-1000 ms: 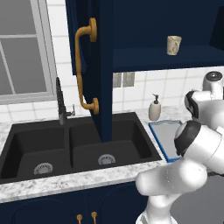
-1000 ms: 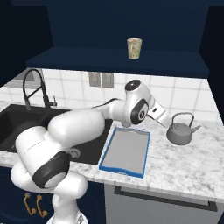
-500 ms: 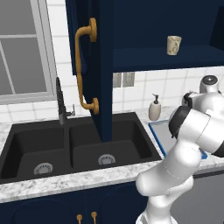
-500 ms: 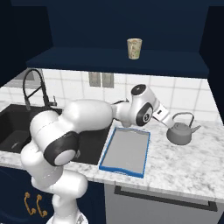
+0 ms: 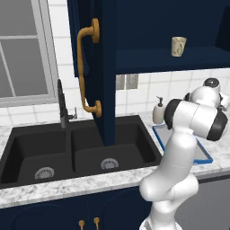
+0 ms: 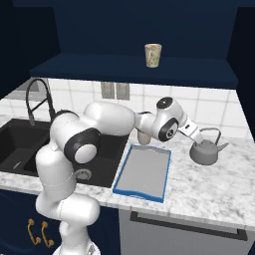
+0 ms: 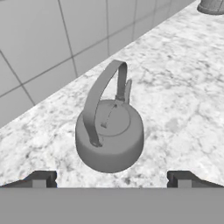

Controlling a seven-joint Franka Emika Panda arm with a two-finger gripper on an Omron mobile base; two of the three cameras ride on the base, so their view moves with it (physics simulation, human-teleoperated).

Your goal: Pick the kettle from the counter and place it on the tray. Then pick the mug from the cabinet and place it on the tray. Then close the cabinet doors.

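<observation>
The grey kettle (image 7: 109,135) stands upright on the speckled counter (image 7: 175,100) near the tiled wall, its arched handle (image 7: 101,98) up. My gripper (image 7: 112,179) is open, with a fingertip on each side of the kettle and apart from it. In the right base view the gripper (image 6: 197,139) hangs just left of the kettle (image 6: 204,152), beside the blue-rimmed tray (image 6: 143,172). The cream mug (image 6: 153,55) sits on the shelf of the navy cabinet (image 6: 134,67). The left cabinet door (image 5: 104,67) stands open, its golden handle (image 5: 87,67) facing me.
A black double sink (image 5: 76,150) with a dark faucet (image 5: 63,105) lies left of the tray (image 5: 158,134). A cream soap dispenser (image 5: 158,111) stands behind the tray by the wall. A grey object (image 7: 212,6) sits farther along the counter.
The arm has swung and its elbow has folded, bringing the hand a little closer to the kettle. The jaws have stayed open. Kettle, mug and tray have not moved.
</observation>
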